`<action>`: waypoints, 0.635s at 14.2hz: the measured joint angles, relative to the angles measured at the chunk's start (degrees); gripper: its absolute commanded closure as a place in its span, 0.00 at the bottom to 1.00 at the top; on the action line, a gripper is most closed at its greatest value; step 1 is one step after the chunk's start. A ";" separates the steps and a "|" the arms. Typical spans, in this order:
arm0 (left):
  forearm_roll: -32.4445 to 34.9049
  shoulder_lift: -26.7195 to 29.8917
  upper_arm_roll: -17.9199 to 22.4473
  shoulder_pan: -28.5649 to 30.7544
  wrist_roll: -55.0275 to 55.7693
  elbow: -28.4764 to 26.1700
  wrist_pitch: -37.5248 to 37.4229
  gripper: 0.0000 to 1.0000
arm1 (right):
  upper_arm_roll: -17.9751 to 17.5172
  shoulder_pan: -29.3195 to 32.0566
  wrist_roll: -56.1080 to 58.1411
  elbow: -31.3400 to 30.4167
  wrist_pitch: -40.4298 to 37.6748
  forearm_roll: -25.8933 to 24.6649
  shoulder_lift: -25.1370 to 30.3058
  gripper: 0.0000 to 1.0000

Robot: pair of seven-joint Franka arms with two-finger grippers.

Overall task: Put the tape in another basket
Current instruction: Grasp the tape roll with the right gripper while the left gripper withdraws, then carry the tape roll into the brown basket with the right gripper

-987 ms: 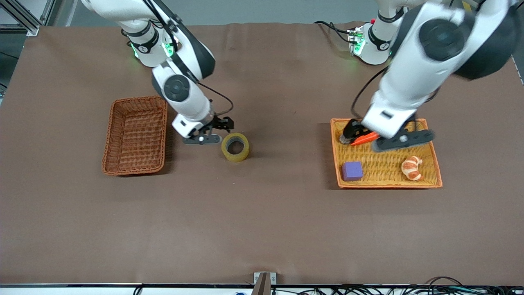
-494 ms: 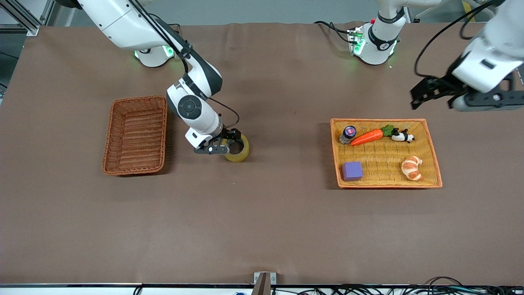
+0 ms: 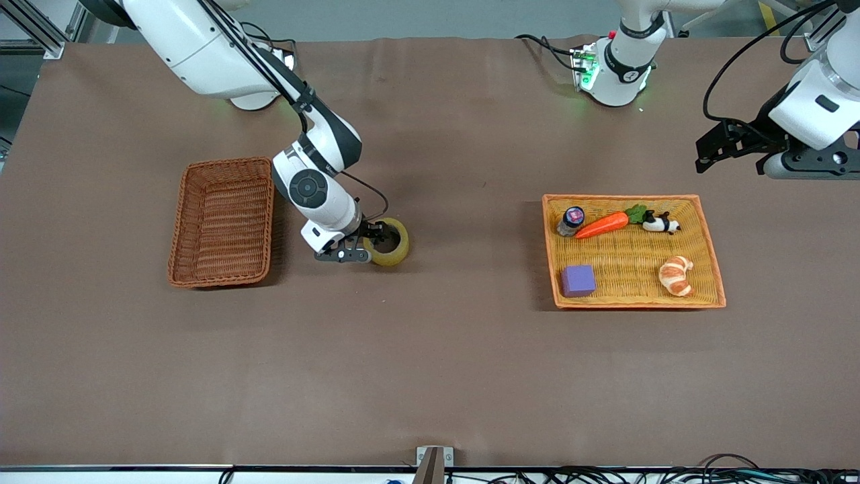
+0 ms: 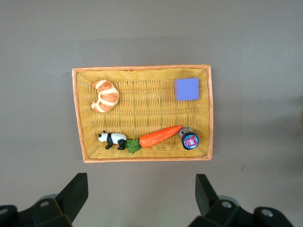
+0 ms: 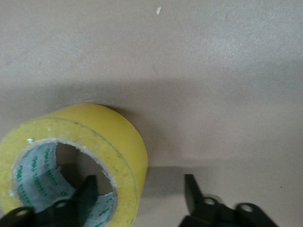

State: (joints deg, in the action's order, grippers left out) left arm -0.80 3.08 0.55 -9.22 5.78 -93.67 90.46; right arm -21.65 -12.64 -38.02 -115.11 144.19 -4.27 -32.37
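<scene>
The tape is a yellowish roll lying flat on the brown table, between the reddish-brown wicker basket and the orange-yellow tray. My right gripper is down at the tape and open. In the right wrist view, one finger is inside the hole of the tape and the other finger is outside its wall, so the right gripper straddles that wall. The basket is empty. My left gripper is open and empty, up in the air over the table at the left arm's end.
The tray holds a purple cube, a croissant, a carrot, a panda figure and a small bottle. The left wrist view shows the tray beyond the open left gripper.
My right gripper has come down onto the tape, one finger into its hole. My left arm has lifted off the tray and swung toward its own end of the table.
</scene>
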 measured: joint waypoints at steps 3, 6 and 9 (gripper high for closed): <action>0.07 -0.78 -2.22 1.25 0.07 -0.13 0.00 0.00 | -0.02 -0.01 -0.71 0.91 0.05 -0.01 -1.14 1.00; 0.11 -1.02 -3.11 3.30 0.11 -0.14 0.00 0.00 | 0.00 -0.01 -2.53 2.33 -0.46 -0.01 -1.65 1.00; 0.11 -0.95 -3.57 5.14 -0.11 -0.14 0.00 0.00 | 0.04 0.06 -4.31 5.81 -6.36 -0.01 -1.40 1.00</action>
State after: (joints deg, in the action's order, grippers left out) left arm -0.69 2.13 -3.02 -4.07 5.67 -93.81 90.46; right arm -21.60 -12.58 -42.33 -109.30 137.82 -4.27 -33.76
